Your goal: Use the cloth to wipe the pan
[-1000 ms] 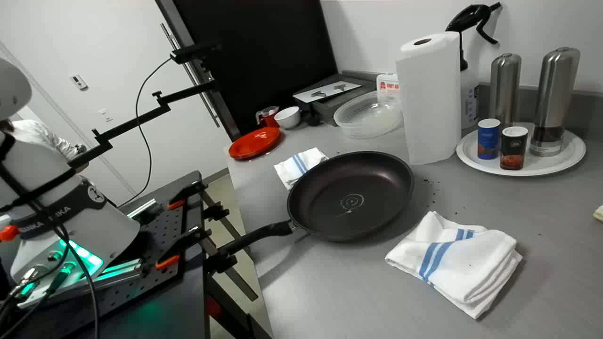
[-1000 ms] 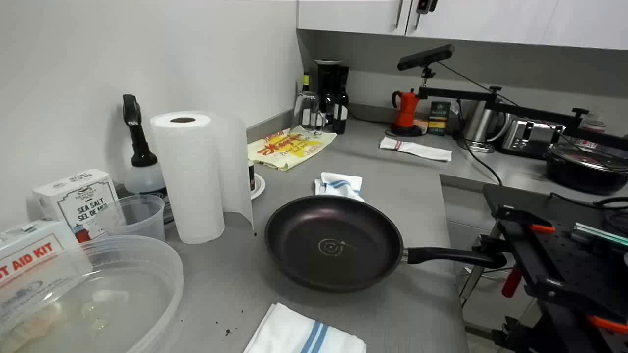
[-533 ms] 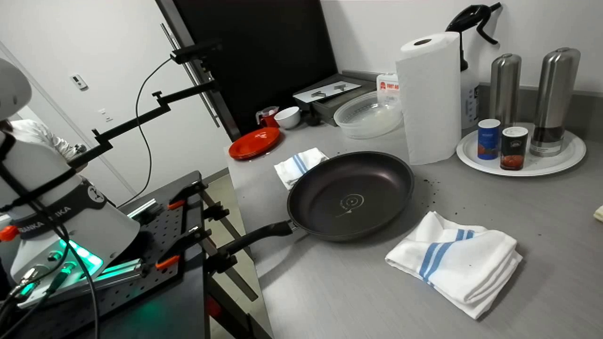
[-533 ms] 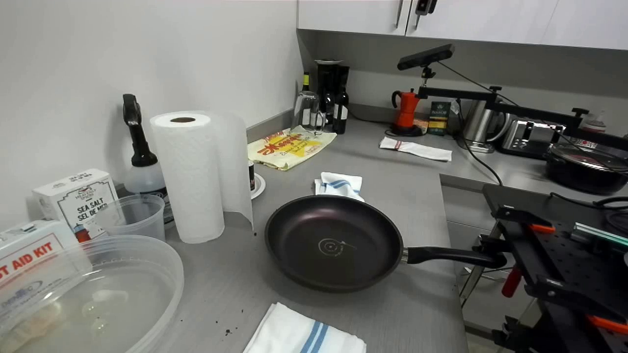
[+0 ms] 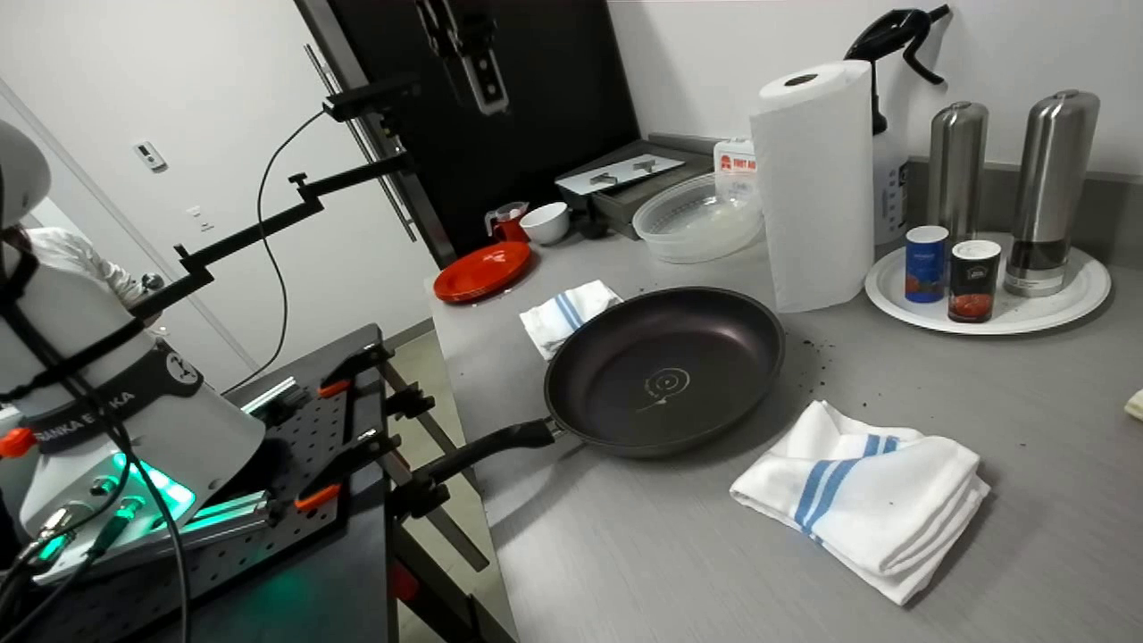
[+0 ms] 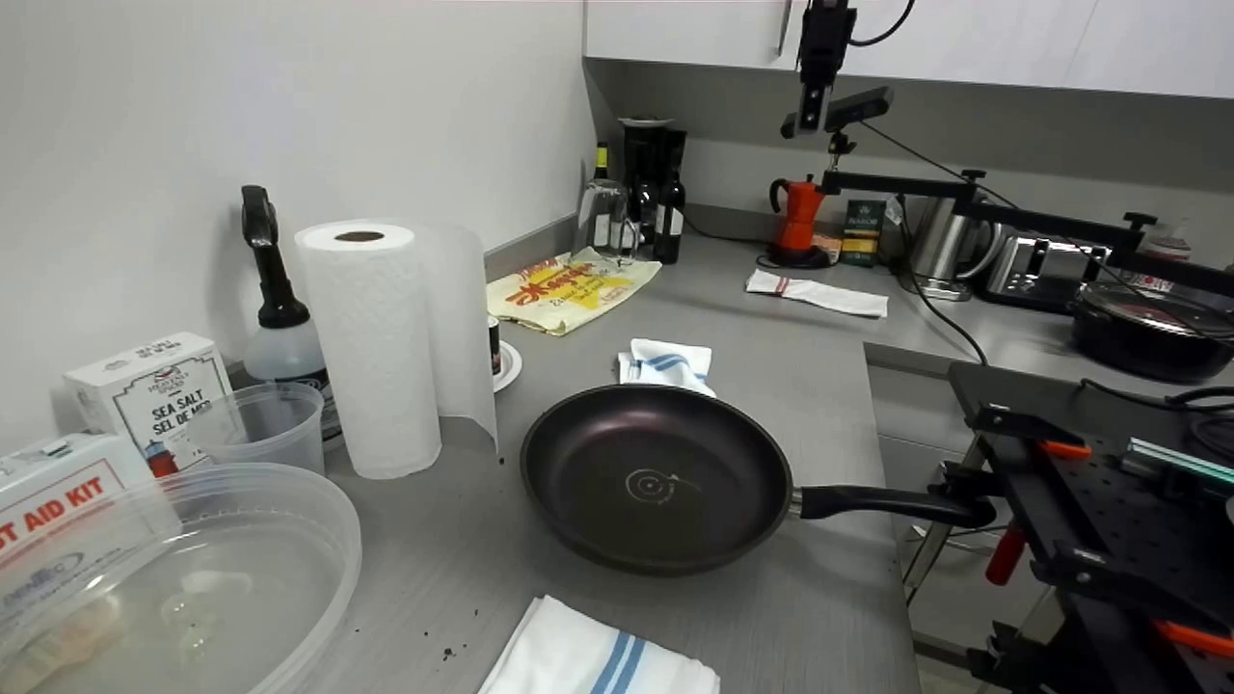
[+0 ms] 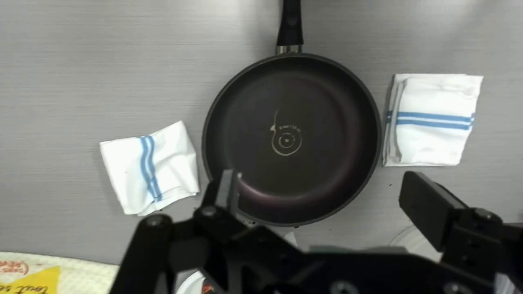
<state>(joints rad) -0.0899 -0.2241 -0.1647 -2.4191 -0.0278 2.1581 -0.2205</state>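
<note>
Two wipe candidates are lying off gripper (image 7: 319,176) in wrist view: left cloth (image 7: 149,169), upper-right cloth (image 7: 434,122), pan (image 7: 292,134) between; fingers (image 7: 425,204) hanging apart.

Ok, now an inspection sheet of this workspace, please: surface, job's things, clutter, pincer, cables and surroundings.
Surface: grey counter; dark crumbs near the pan.
Job's things: pan sits on the counter, handle past the counter's edge; a loosely folded cloth and a neatly folded cloth, both blue-striped, one on each side; which is meant, cannot tell.
Clutter: paper towel roll, clear tub, red plates, spray bottle, white plate with shakers and steel mills.
Pincer: open, high above the counter; nothing seen in it.
Cables: black cables at the foot of the robot; a cord hangs from the camera bracket.
Surroundings: white cupboards; what looks like a person, mostly hidden behind the robot.
</note>
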